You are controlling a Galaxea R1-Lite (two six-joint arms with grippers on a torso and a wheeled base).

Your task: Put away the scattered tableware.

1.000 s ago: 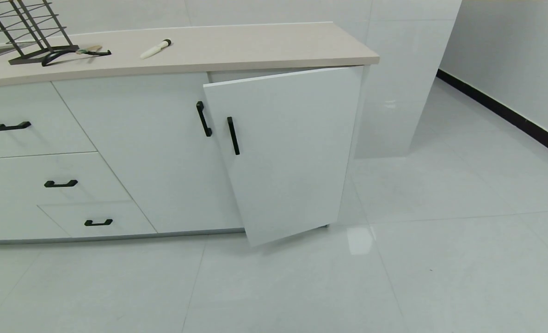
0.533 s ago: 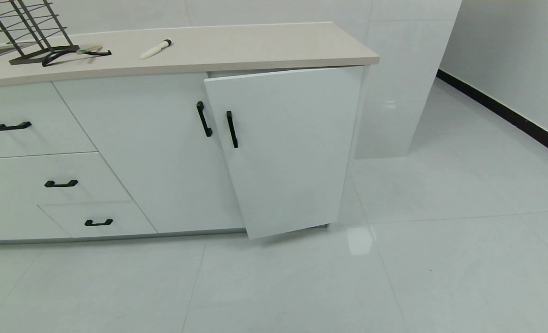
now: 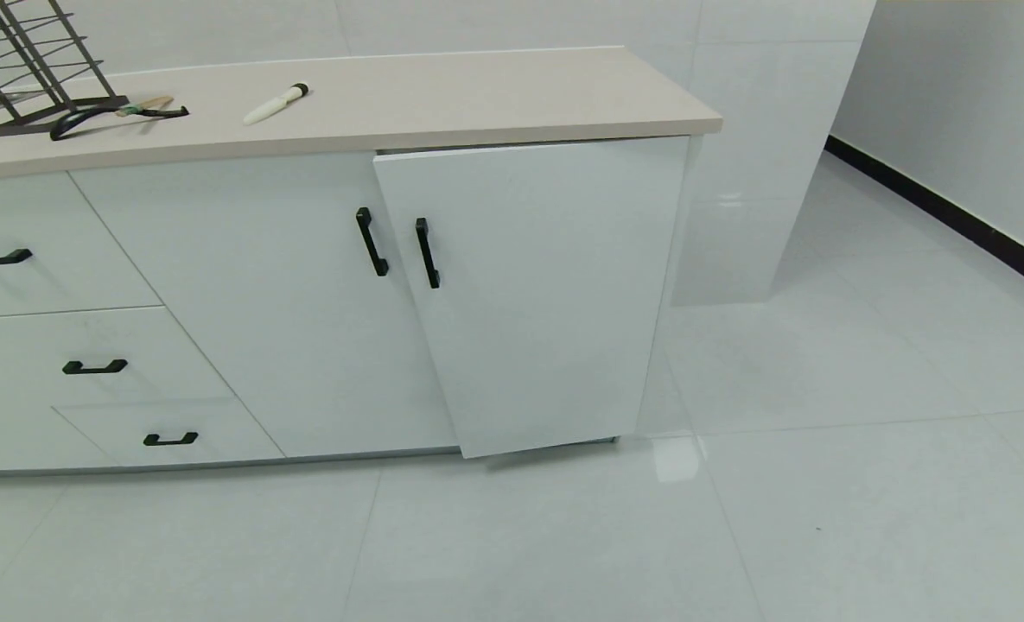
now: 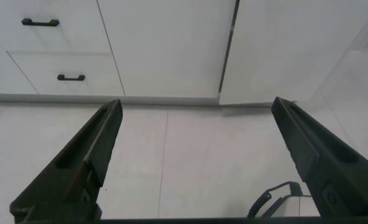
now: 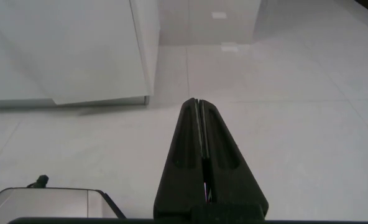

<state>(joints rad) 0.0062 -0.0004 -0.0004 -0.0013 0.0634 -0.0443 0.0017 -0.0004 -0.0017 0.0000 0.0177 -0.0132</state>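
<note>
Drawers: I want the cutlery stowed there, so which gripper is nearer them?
Left, probably. The left gripper, open, faces the cabinet front with the drawers just ahead; the right gripper, shut, faces floor beside the ajar door, farther along from them.

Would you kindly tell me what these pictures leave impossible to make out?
What lies behind the barely ajar door: head view, the door hides it.
Rack: head view, cut off by the top and left edges.
Utensils beside the rack: head view, too small to identify.
White utensil: head view, too small to tell its kind.
</note>
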